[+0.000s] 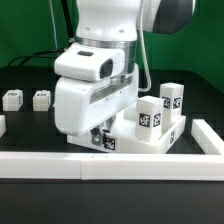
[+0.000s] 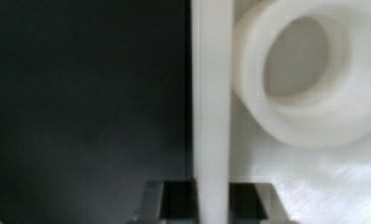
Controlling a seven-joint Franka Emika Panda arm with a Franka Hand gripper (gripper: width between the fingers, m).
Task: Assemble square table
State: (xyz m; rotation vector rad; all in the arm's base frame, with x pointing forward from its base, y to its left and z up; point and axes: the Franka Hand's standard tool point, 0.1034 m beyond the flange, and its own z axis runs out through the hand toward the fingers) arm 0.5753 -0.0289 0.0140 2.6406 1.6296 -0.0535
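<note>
The work surface is a matte black table (image 1: 30,128). At the exterior view's left, behind the table, the backdrop is green with dark cables (image 1: 35,55) hanging across it. Two white tagged block legs lie loose on the table here, well apart from the assembly: the first loose leg (image 1: 12,99) and, just to its right, the second loose leg (image 1: 41,98). A low white wall strip (image 1: 60,166) runs along the front of the table and turns back at the exterior view's right. The white arm (image 1: 100,75) fills the centre of this view and reaches down to the table, its hand in plain view and only the fingers partly hidden. To the right of the arm, the square tabletop (image 1: 168,138) rests on the black surface inside the wall strip. Two legs stand upright on it: the near upright leg (image 1: 150,114) and, behind it and further right, the far upright leg (image 1: 172,97). Whether they are seated in sockets cannot be told. A green panel (image 1: 206,45) closes the room at the exterior view's right. In the wrist view, the gripper (image 2: 212,202) is closed on the tabletop's thin raised rim (image 2: 212,90), one dark finger (image 2: 173,203) on each side. A round corner socket (image 2: 306,60) lies just beside the rim, with bare black table on the rim's other side.
</note>
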